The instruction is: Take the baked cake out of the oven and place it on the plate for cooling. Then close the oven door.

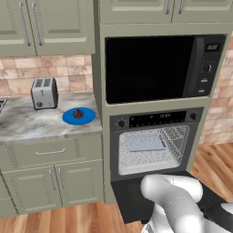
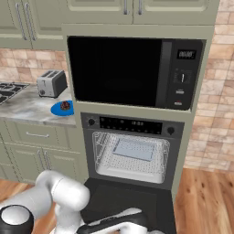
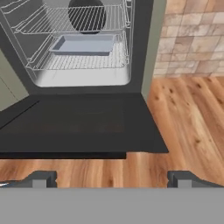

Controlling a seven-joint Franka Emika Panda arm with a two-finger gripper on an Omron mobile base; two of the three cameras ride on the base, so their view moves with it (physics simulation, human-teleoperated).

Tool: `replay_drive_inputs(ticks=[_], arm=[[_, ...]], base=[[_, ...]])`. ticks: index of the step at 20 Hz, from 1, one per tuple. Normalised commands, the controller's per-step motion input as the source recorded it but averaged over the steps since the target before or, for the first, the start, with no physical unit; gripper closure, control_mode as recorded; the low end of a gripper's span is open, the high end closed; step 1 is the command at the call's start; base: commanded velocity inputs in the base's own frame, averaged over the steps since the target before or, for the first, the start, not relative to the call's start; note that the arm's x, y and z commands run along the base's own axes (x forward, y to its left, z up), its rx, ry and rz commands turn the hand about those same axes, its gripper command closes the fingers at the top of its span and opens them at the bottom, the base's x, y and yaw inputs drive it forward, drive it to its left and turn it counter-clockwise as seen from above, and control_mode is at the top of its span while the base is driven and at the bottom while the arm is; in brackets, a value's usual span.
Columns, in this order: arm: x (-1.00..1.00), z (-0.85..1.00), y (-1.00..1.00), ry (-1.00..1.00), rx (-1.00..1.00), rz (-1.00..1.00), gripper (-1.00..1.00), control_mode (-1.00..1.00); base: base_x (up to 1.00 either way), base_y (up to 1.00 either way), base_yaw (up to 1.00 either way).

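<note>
The baked cake [image 1: 78,113] sits on the blue plate [image 1: 68,118] on the counter, near the toaster [image 1: 44,93]. The oven door [image 3: 78,127] hangs wide open and flat, baring wire racks and a grey tray [image 3: 83,44] inside the oven [image 1: 157,119]. The gripper [image 3: 111,178] hovers low before the door's front edge, jaws spread wide, holding nothing.

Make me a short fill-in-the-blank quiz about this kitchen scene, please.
1. The small dark brown cake sits on the flat round bright blue ____.
2. The black oven's drop-down door hangs ____.
3. A shallow grey tray rests on a wire rack inside the ____.
4. The silver toaster stands on the marble ____.

Missing words: plate; open; oven; counter
</note>
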Motion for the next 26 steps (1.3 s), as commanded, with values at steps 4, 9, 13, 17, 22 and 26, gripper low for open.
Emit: replay_drive_inputs(ticks=[4,9,13,17,22,26], arm=[[0.01,-0.48,-0.04,0.00,-0.02,0.00,-1.00,-1.00],[0.09,-0.47,-0.01,-0.04,0.00,0.00,-1.00,-1.00],[0.22,-0.41,-0.14,-0.06,0.00,0.00,-1.00,-1.00],[0.23,-0.44,-0.21,-0.05,0.00,0.00,-1.00,-1.00],[0.05,-0.46,-0.19,-0.02,0.00,0.00,-1.00,-1.00],[0.00,-0.56,-0.08,-0.04,0.00,0.00,-1.00,-1.00]], base=[[0.00,0.00,0.00],[0.00,0.00,0.00],[0.00,0.00,0.00],[0.00,0.00,0.00],[0.00,0.00,0.00],[0.00,0.00,0.00]])
